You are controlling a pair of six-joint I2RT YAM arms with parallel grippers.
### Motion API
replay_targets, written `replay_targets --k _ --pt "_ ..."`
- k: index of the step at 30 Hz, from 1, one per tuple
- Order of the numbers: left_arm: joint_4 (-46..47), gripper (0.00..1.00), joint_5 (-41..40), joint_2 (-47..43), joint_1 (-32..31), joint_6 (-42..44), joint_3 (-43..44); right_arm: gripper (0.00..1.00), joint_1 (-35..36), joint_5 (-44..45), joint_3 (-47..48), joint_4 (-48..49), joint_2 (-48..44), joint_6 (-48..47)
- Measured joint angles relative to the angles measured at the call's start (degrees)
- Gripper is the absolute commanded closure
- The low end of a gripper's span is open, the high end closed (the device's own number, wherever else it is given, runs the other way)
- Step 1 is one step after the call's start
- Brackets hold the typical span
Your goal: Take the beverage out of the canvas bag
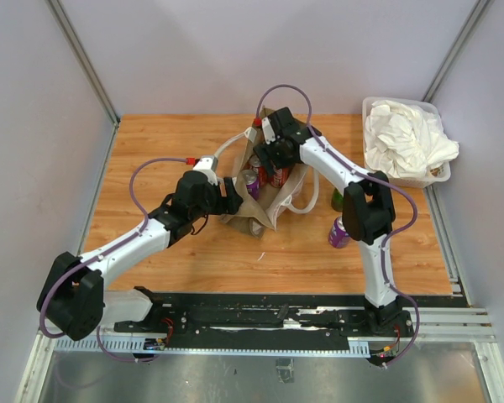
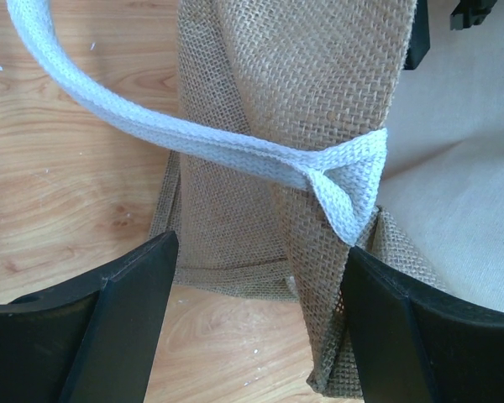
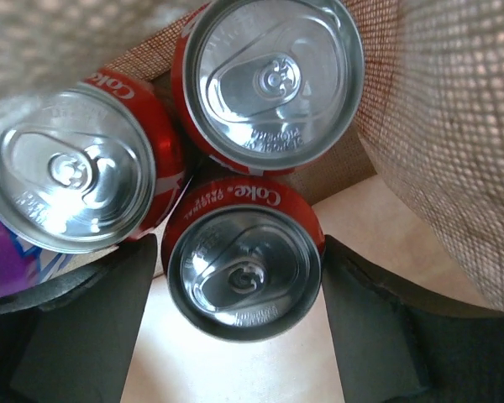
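Tan-brown woven canvas bag point(image 1: 260, 214) stood mid-table point(image 1: 151, 151). Left hand point(image 2: 260, 319) was spread, fingers astride the bag's corner fold under the white strap point(image 2: 151, 126), nothing clamped. Right hand point(image 3: 238, 252) was inside the bag, fingers flanking a red Coke can point(image 3: 242, 281); squeeze could not be told. The corner should be pinched first, then the can raised straight, clear of neighbouring cans point(image 3: 273, 80).

The wooden table point(image 1: 151, 151) carries the canvas bag point(image 1: 250, 218), a purple can point(image 1: 338, 233) and a tub of cloths point(image 1: 399, 178)
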Motion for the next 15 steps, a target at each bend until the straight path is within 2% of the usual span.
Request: replay_targets --k 3,5,10,11,12,15 --pt "-0.1 0.19 -0.3 -0.1 0.0 0.0 0.0 0.26 0.0 0.6 0.2 0.5 1.0 -0.1" --pt "-0.3 0.19 -0.5 -0.3 0.0 0.0 0.0 0.34 0.0 0.8 0.2 0.7 1.1 -0.2" --pt "-0.6 0.19 -0.7 -0.7 0.0 0.1 0.0 0.7 0.0 1.4 0.2 1.0 1.1 -0.2" --pt "-0.6 0.19 -0.7 -0.7 0.0 0.1 0.0 0.93 0.0 1.4 0.2 1.0 1.1 -0.2" --pt "-0.6 0.19 -0.7 -0.7 0.0 0.1 0.0 0.99 0.0 1.4 0.2 1.0 1.1 -0.2" --pt "-0.6 0.19 -0.7 -0.7 0.0 0.0 0.0 0.99 0.0 1.5 -0.2 1.4 0.9 -0.2"
